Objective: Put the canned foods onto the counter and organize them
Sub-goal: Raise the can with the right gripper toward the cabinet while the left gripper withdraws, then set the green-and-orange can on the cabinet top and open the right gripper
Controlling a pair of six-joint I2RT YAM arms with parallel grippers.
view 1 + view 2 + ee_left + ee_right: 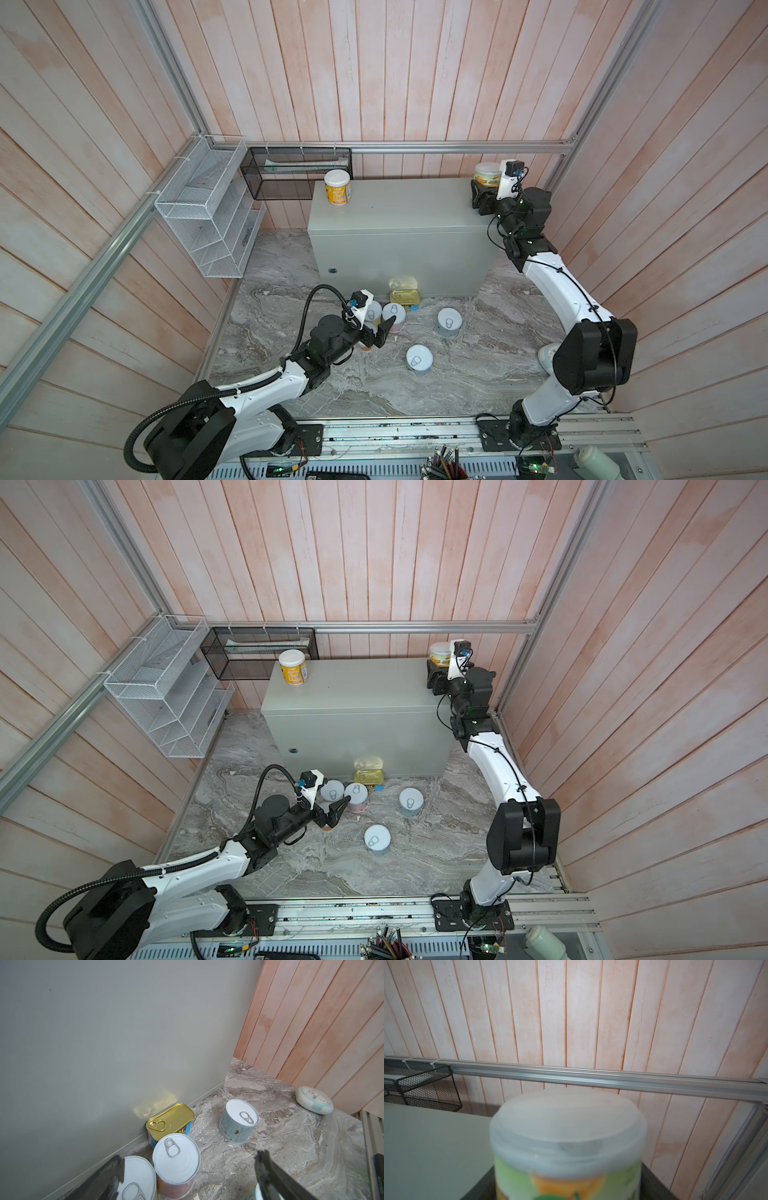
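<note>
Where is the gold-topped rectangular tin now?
In both top views the gold-topped tin sits on the marble surface at the foot of the counter, near the middle, just behind the pink-labelled can.

In the right wrist view the green can [566, 1147] is blurred and its lower half is cut off by the edge. The right fingers [483, 1188] show only as dark slivers against its sides. In the left wrist view a white-topped can [137, 1178] runs off the edge, partly under a left finger [108, 1178]. Beside the other finger only a can sliver [252, 1193] shows; which can it is cannot be told. In both top views the left gripper [380, 334] covers most of an orange can [365, 348]. In a top view the right arm [590, 357] hides part of a white dial [545, 353].
</note>
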